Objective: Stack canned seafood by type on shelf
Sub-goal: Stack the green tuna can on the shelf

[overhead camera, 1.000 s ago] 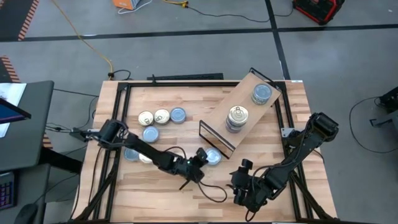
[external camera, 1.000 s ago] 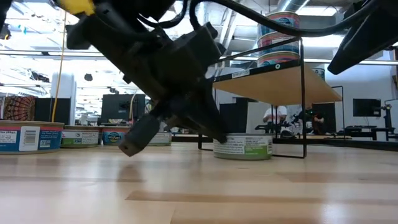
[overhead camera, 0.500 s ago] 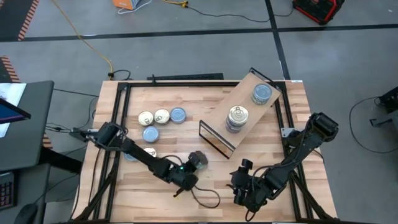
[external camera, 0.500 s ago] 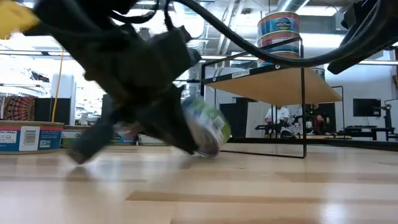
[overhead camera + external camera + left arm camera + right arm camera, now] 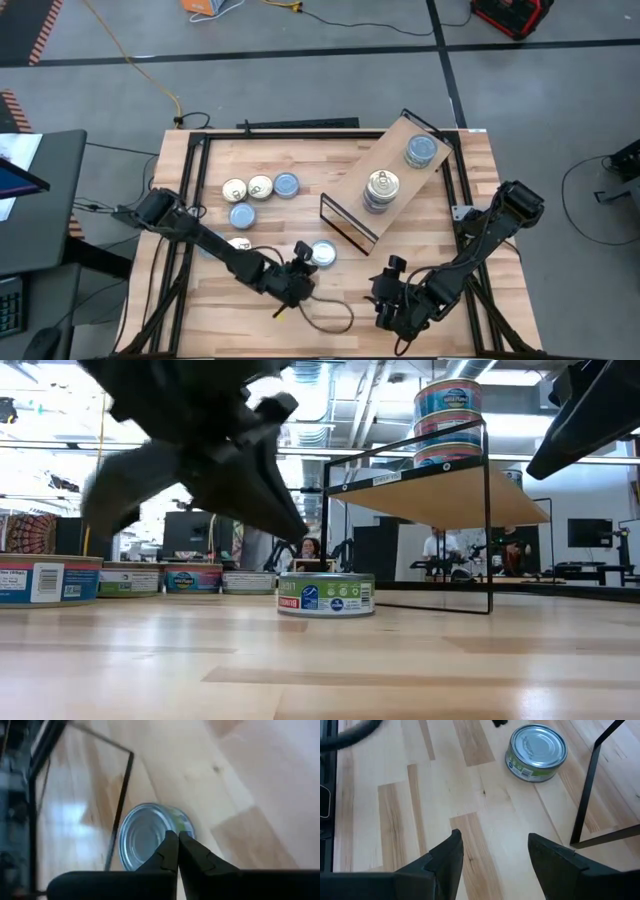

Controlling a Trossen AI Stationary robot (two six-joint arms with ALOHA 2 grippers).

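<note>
Tin [image 5: 322,254] lay flat just beside shelf [image 5: 395,175] frame; we saw left gripper [image 5: 297,272] nearer, fingers pinched empty; right gripper [image 5: 385,300] fingers apart, empty.

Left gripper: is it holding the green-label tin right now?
No. The left gripper is shut on nothing, and the green-label tin sits flat on the tabletop beyond its fingertips.

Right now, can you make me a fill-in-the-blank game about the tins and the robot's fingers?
1. The left gripper has its fingers ____.
2. The right gripper holds ____ between its open fingers.
3. The shelf has ____ stacks of tins on top.
4. The loose tin nearest the left gripper lies ____ on the table.

Missing words: shut; nothing; two; flat
</note>
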